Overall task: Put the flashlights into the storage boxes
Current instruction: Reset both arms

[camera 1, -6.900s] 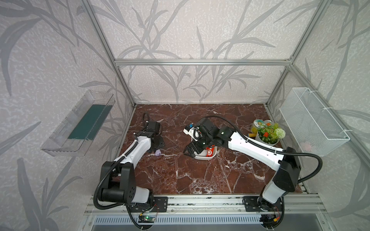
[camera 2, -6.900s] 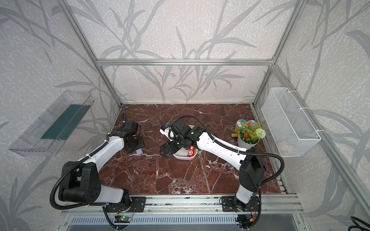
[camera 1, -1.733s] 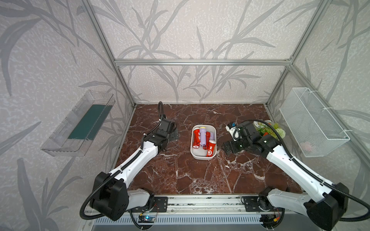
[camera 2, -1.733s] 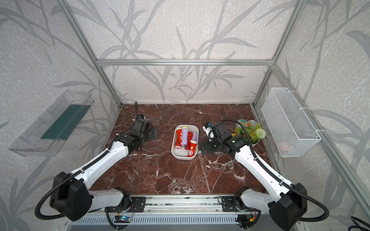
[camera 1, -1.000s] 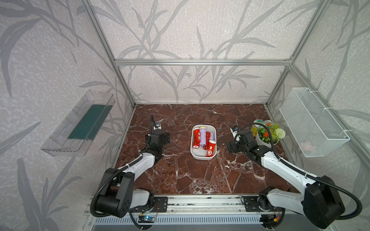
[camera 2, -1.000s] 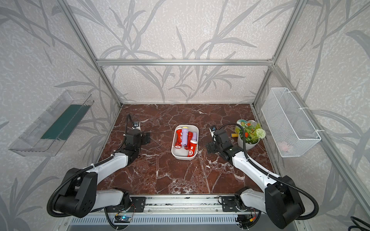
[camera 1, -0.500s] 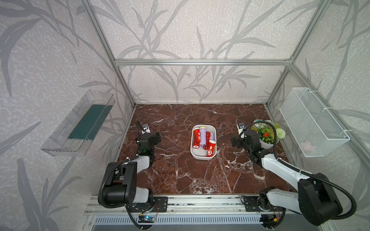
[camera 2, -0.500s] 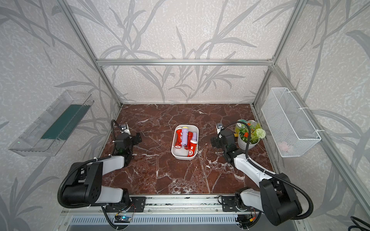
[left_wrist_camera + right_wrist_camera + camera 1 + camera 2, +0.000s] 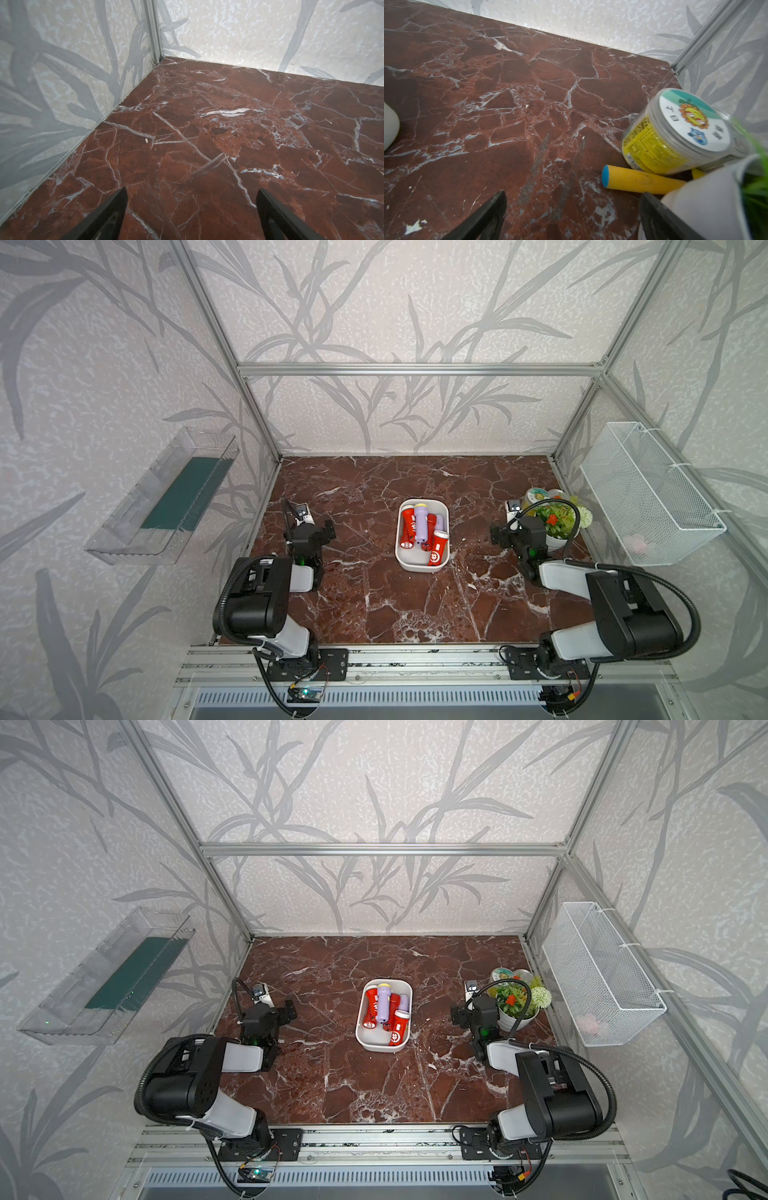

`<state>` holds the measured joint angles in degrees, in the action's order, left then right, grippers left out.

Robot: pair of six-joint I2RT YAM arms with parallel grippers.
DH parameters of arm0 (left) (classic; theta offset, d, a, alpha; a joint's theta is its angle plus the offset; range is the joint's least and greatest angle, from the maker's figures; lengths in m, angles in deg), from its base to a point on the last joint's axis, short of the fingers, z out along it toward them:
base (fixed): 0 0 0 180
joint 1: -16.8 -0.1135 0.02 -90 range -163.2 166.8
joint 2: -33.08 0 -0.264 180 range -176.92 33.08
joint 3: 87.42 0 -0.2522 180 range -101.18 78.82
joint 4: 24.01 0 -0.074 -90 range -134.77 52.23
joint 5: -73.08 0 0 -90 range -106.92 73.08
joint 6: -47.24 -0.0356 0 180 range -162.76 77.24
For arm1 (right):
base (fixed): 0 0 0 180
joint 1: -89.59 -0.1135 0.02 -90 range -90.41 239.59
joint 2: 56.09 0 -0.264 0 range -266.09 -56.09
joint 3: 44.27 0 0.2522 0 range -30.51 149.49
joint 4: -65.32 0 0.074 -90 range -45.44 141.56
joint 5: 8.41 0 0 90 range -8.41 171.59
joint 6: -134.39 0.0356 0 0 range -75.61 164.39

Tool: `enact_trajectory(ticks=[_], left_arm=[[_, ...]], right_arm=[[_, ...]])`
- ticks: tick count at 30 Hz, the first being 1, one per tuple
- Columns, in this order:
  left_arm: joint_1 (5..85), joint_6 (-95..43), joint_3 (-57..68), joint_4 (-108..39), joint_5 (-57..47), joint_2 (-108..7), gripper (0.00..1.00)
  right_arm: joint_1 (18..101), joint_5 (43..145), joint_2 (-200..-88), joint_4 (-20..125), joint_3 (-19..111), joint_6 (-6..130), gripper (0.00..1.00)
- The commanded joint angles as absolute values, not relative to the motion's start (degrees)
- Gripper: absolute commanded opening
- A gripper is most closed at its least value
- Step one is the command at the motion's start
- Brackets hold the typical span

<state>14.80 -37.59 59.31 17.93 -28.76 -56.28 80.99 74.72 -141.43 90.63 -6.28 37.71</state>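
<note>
The white storage box [image 9: 422,567] [image 9: 376,1045] sits mid-floor in both top views. Several flashlights lie in it, among them a red one [image 9: 408,526], a lavender one [image 9: 421,522] [image 9: 383,1002] and another red one [image 9: 438,549] [image 9: 398,1029]. My left gripper [image 9: 309,520] [image 9: 274,1006] [image 9: 191,193] hangs open near the left wall, only marble floor between its fingers. My right gripper [image 9: 509,526] [image 9: 471,1006] [image 9: 573,197] is open beside the plant pot, holding nothing. In the right wrist view a corner of the box [image 9: 389,126] shows.
A potted plant [image 9: 557,522] in a white pot [image 9: 706,203], a round jar [image 9: 675,133] and a yellow stick with a blue end [image 9: 641,182] crowd the right side. A clear wall tray [image 9: 166,497] hangs left, a wire basket [image 9: 648,493] right.
Both arms have drawn back from the box and folded, the left gripper going toward the left wall, the right toward the plant. The left opened wider; the right stayed open. The box did not move, but a lavender flashlight that was outside it is now inside.
</note>
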Motion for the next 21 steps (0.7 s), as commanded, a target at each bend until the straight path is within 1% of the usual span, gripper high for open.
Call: enact_trajectory(ticks=[1, 3, 6, 11, 14, 21], left_arm=[[14.46, -37.51, 59.47, 20.46, -28.41, -56.56, 0.97], [14.44, -37.52, 59.39, 20.25, -28.47, -56.56, 0.98], [14.54, -37.49, 59.32, 20.16, -28.46, -56.56, 0.99], [14.57, -37.55, 59.35, 20.15, -28.53, -56.56, 0.99], [14.6, -37.56, 59.39, 20.15, -28.53, -56.49, 0.99], [14.6, -37.5, 59.39, 20.17, -28.55, -56.56, 0.99]], right_arm=[[81.54, 79.95, -142.85, 98.23, -6.86, 37.2, 0.99], [81.68, 81.86, -143.62, 100.75, -7.98, 36.48, 0.99], [81.68, 81.76, -144.32, 103.79, -9.36, 36.3, 0.99], [81.68, 81.54, -144.18, 103.5, -9.33, 36.38, 0.99], [81.68, 78.04, -144.46, 101.3, -7.94, 38.32, 0.99], [81.87, 77.82, -144.48, 100.86, -7.74, 38.48, 0.99]])
